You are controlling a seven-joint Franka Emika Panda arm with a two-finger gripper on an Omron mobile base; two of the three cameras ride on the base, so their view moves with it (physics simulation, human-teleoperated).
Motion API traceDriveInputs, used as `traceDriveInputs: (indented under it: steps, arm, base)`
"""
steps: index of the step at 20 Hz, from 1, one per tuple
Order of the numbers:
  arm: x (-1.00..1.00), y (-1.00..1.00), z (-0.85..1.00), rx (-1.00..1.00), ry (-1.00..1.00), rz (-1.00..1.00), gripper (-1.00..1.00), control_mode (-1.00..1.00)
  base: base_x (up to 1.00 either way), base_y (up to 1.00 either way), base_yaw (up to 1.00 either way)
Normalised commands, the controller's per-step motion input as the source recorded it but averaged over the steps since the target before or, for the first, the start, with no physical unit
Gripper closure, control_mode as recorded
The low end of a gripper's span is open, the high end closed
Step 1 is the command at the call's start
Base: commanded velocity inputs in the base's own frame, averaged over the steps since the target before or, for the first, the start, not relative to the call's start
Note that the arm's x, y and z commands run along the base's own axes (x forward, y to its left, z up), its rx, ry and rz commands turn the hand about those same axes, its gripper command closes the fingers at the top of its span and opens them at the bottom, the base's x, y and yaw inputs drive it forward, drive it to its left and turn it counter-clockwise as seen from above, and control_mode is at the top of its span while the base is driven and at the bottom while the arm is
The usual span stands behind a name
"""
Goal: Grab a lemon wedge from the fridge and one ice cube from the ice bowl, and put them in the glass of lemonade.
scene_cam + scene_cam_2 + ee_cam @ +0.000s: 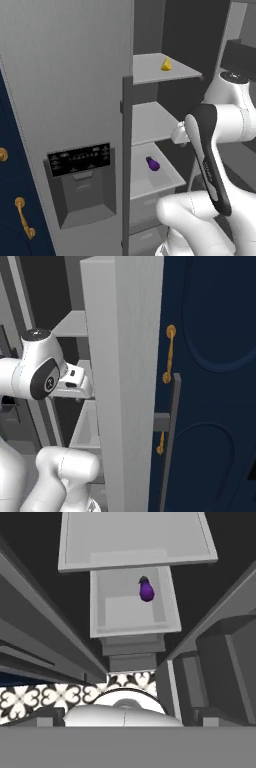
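The fridge (75, 75) stands with its right side open, grey shelves showing. On its top shelf lies the lemon wedge (166, 64), tiny and bright yellow. My gripper (178, 135) hangs at the front edge of the middle shelf, well below the wedge and to its right, pointing down. The white hand (75, 383) also sticks out from behind the fridge's door edge (125, 381). The jaws stand open, and I see nothing held between them in the hand view. The ice bowl and the glass of lemonade are out of view.
A small purple eggplant (153, 163) (146, 590) lies on the lower shelf (115, 614), above stacked drawers. The black dispenser recess (82, 180) is in the closed left door. Navy cabinets (210, 381) with gold handles (170, 353) flank the fridge. Patterned floor tiles (55, 694) show below.
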Motion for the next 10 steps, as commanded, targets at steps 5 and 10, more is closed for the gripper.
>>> traceDriveInputs:
  steps: [5,10]
  arm:
    - [0.2,0.02,0.1,0.0,-0.06,0.03,-1.0,-1.0]
    - [0.66,0.29,0.25,0.0,-0.06,-0.01,-1.0,-1.0]
  base:
    - [0.0,0.0,0.0]
    - [0.0,0.0,0.0]
